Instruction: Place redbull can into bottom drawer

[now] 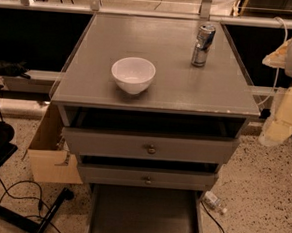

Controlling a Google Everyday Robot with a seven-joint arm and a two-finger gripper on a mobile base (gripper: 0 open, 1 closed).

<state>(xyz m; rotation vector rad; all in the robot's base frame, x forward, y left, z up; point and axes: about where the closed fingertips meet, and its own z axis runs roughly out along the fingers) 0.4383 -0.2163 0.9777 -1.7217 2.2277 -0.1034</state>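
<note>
One redbull can upright on cabinet top, pincer apart at right edge, its state unclear

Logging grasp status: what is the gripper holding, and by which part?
Nothing seen held: the gripper sits at the right edge, apart from the redbull can standing on the cabinet top.

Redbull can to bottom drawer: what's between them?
Camera view: below the redbull can, bare cabinet top, two knobbed upper drawers, then bottom drawer; gripper at the right edge.
</note>
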